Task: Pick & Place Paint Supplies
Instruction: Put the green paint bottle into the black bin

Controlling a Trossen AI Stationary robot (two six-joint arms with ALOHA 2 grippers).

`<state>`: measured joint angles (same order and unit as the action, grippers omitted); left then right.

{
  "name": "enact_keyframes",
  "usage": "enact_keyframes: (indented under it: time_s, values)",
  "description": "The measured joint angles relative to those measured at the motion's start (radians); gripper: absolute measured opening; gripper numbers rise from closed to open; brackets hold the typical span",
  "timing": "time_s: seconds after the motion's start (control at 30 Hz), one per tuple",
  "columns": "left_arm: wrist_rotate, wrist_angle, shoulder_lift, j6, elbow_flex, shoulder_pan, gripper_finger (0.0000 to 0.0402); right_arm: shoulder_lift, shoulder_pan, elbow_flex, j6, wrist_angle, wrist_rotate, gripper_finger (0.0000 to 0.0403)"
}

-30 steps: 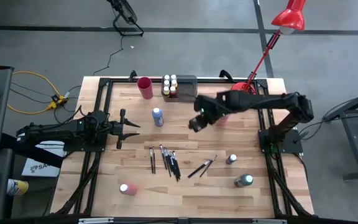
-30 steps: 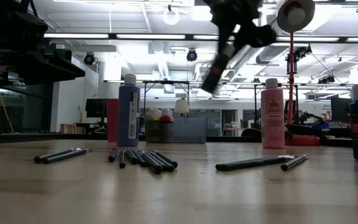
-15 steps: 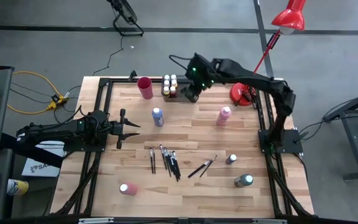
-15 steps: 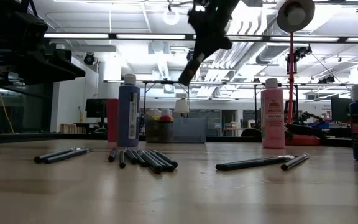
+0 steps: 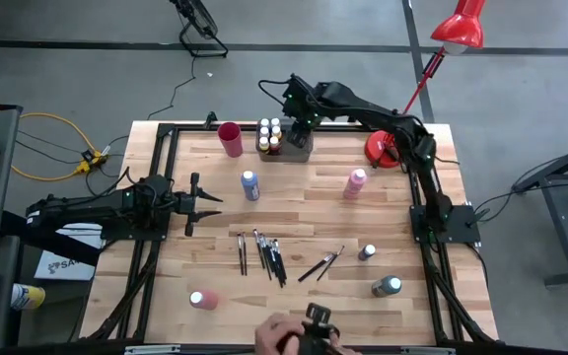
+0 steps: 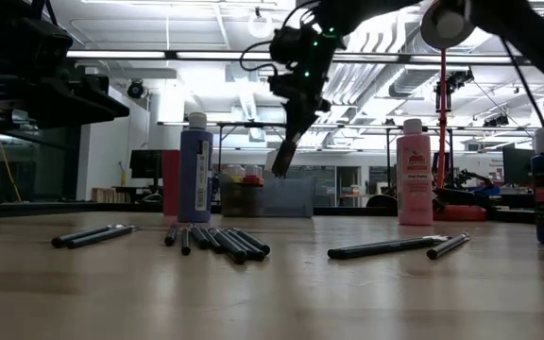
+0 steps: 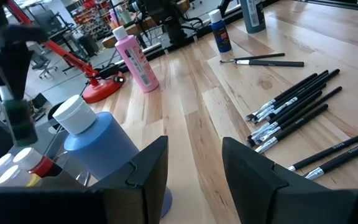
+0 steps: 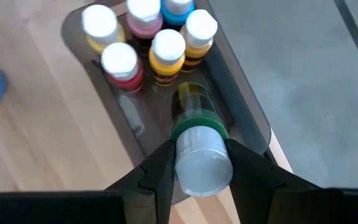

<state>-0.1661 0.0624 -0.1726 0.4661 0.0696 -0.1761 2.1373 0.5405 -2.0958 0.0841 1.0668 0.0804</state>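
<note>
Moved: right claw (image 8: 194,165) now over grey tray (image 8: 241,106), gripping green-collared bottle (image 8: 197,146) between fingers.

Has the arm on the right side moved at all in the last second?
Yes. From above, the right gripper swung from mid-table, near the pink bottle, to the far edge, over the grey tray, carrying a green-banded bottle.

The right arm reaches far across to the counter's back edge, its right end effector (image 5: 299,138) pointing down, fingers (image 8: 157,171) clamped on a bottle (image 8: 197,155). The left arm lies low at the left side, left end effector (image 5: 205,202) fingers parted, holding nothing.
</note>
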Motion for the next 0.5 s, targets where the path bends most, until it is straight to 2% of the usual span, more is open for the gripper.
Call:
enact_keyframes:
  time_s: [0.27, 0.5]
  values:
    - [0.000, 0.000, 0.000, 0.000, 0.000, 0.000, 0.0147, 0.158, 0.018, -0.219, -0.008, 0.108, -0.002, 0.0118]
    - [0.000, 0.000, 0.000, 0.000, 0.000, 0.000, 0.0147, 0.224, 0.033, -0.236, -0.009, 0.095, 0.006, 0.0119]
